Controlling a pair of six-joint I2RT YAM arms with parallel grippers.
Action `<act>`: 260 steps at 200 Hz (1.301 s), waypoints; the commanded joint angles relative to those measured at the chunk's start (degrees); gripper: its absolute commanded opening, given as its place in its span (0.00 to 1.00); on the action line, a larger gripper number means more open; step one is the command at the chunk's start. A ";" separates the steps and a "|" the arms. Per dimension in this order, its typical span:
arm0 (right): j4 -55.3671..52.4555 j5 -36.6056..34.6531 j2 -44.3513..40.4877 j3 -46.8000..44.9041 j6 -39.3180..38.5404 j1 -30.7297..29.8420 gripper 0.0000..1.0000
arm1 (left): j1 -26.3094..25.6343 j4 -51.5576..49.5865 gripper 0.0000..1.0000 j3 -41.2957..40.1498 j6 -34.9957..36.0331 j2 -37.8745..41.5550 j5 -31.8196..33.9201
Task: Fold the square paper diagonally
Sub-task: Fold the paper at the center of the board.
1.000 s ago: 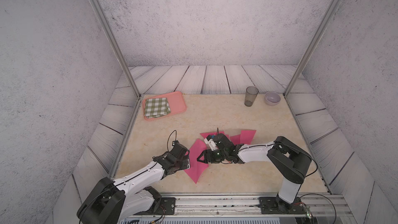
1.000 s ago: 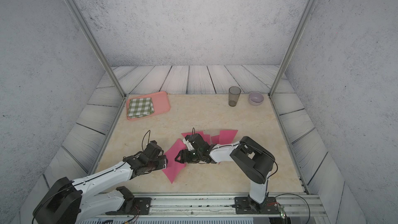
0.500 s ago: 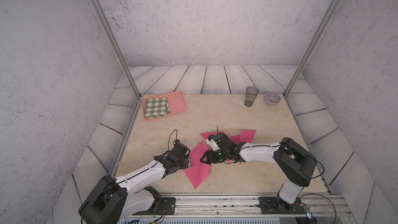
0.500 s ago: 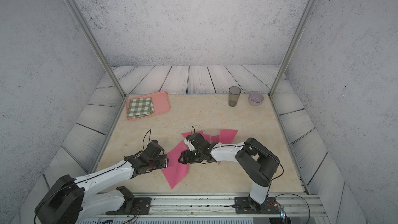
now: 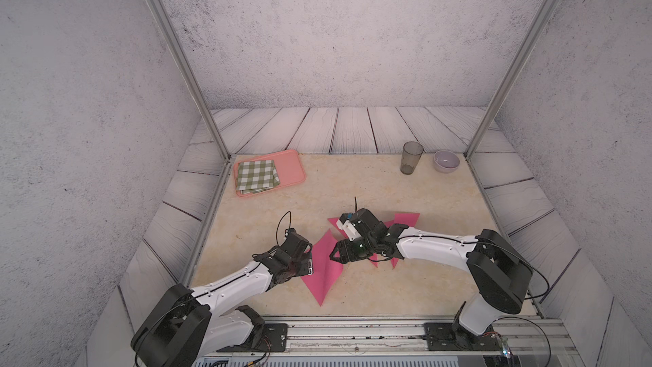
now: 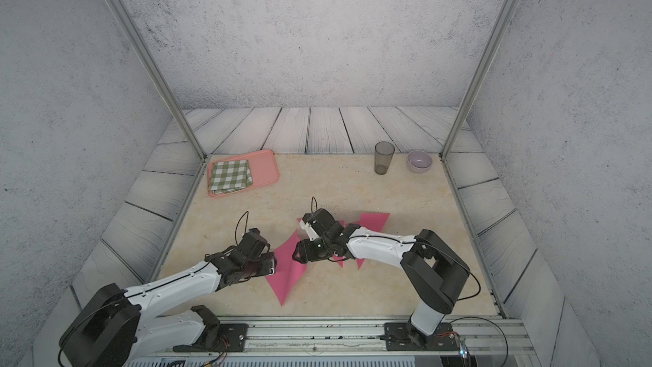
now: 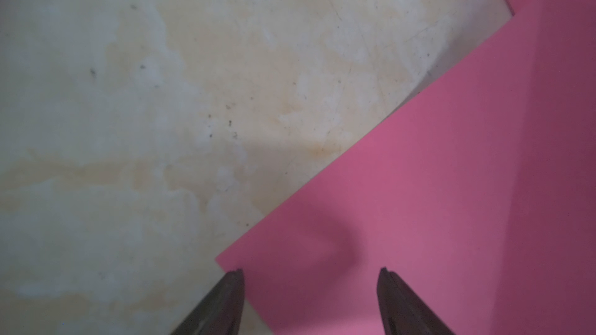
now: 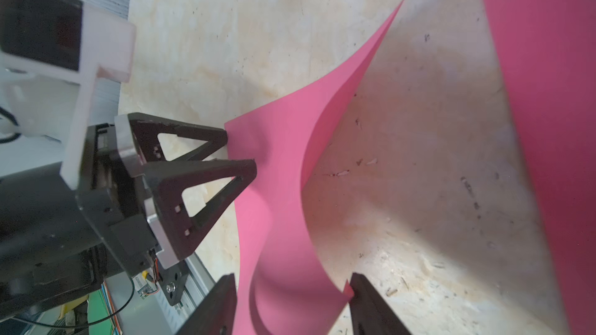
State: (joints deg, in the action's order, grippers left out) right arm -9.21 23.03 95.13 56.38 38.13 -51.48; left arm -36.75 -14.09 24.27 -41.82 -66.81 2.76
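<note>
The pink square paper (image 5: 326, 271) (image 6: 287, 273) lies on the beige table, partly lifted and curled. My right gripper (image 5: 333, 255) (image 8: 293, 280) stands open, with a curled part of the sheet (image 8: 280, 188) rising between its fingers; one paper corner touches one finger. My left gripper (image 5: 308, 266) (image 7: 311, 277) is open and low over the paper's near-left corner (image 7: 419, 188). In the right wrist view the left gripper (image 8: 240, 151) has its tips at the edge of that corner. The right arm hides part of the sheet's right edge in both top views.
A pink tray (image 5: 294, 167) holding a green checked cloth (image 5: 257, 176) sits at the back left. A dark cup (image 5: 411, 157) and a pale bowl (image 5: 446, 161) stand at the back right. A metal rail (image 5: 352, 330) runs along the front edge.
The right gripper's jaws have narrowed around the raised paper, and that arm has shifted a little to the right. The paper's near point has slid toward the front. The left gripper has barely moved.
</note>
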 commanded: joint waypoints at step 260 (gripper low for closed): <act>-21.50 -2.72 3.48 12.41 -1.62 -0.29 0.49 | 0.36 -1.16 0.68 1.68 2.95 -4.98 -5.76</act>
State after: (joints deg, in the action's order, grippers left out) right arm -27.59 22.09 98.35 68.82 37.15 -51.48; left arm -36.71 -7.79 25.96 -39.44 -71.50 -1.02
